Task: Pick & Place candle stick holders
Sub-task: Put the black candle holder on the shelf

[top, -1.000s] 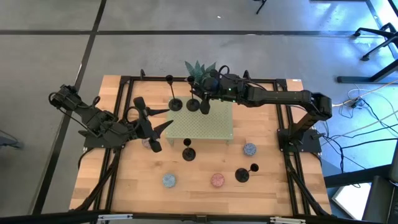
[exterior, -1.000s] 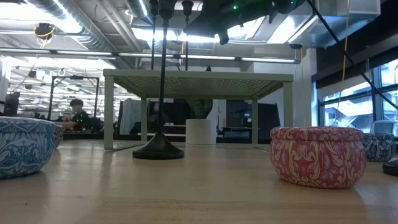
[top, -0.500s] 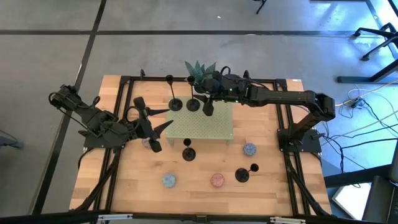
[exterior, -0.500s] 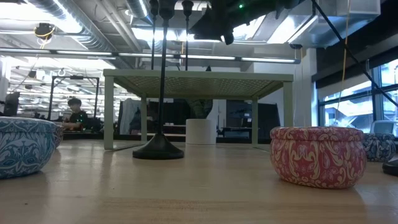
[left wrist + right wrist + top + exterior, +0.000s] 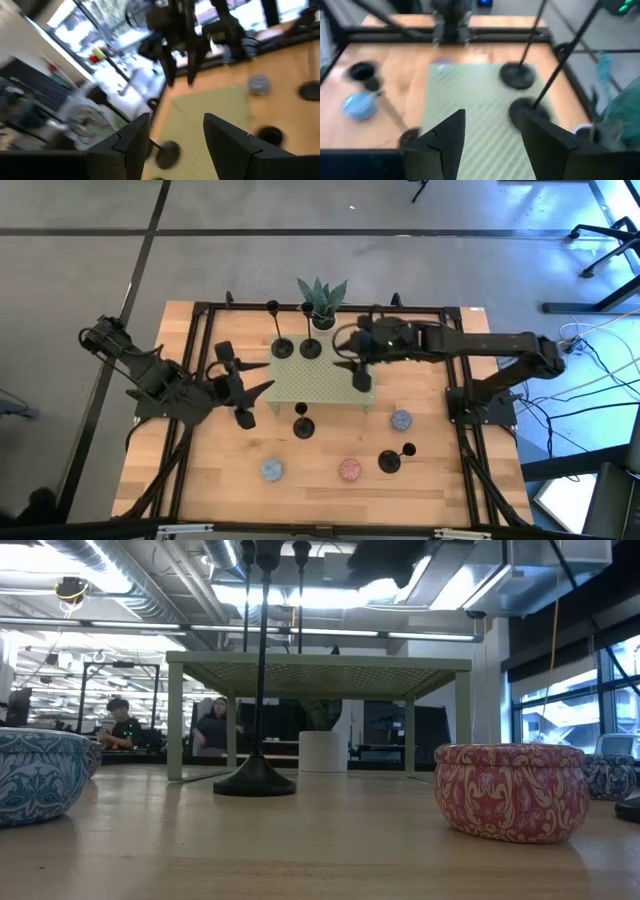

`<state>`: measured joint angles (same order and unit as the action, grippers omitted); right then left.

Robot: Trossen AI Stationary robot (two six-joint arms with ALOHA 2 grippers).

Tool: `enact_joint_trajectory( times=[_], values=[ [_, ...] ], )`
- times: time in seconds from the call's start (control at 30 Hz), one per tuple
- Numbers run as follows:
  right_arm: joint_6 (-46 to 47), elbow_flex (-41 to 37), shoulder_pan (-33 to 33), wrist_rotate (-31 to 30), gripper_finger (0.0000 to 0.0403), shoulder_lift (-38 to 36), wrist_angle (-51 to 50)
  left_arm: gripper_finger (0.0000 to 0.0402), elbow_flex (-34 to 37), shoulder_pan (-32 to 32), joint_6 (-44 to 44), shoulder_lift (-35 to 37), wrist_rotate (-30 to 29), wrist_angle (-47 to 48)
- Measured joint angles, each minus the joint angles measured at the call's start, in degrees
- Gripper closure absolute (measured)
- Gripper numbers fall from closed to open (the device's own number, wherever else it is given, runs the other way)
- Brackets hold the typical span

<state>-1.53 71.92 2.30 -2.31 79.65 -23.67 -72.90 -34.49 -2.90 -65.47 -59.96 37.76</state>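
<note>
— Wooden table (image 5: 330,490), green rack (image 5: 325,388) centre frame: two candle stick holders (image 5: 283,346) on it, two below.

— Right gripper (image 5: 360,376) open, empty; left gripper (image 5: 245,388) open. Swinging could topple them.

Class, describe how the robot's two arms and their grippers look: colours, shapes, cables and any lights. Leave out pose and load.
Both arms are dark, nearly black, built of jointed segments. The left gripper and the right gripper each end in two dark, flat, wedge-shaped fingers. A small green light glows on the right arm, and thin black cables loop along both arms.
</note>
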Motion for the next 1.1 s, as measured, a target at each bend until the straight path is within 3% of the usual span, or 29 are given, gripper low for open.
enact_joint_trajectory(
  times=[0.27,0.47,0.73,0.87,1.1],
  values=[
    [2.6,0.0,-7.6,0.0,0.021,-4.3,-8.1,0.0219,5.3,-0.8,19.3,0.0,8.4,6.4],
    [2.6,0.0,-11.8,0.0,0.021,-3.6,-9.6,0.0219,15.6,-0.8,29.9,-0.7,10.1,-0.5],
    [2.6,0.0,-14.1,0.0,0.021,-2.5,-8.4,0.0219,26.9,0.0,30.8,-3.4,14.8,-21.7],
    [2.6,0.0,-14.4,0.0,0.021,-2.5,-7.3,0.0219,29.3,1.8,30.8,-6.1,15.1,-27.4],
    [2.6,0.0,-14.4,-0.1,0.021,-2.5,-5.2,0.0219,30.0,7.3,27.3,-12.4,21.0,-37.7]
  ],
)
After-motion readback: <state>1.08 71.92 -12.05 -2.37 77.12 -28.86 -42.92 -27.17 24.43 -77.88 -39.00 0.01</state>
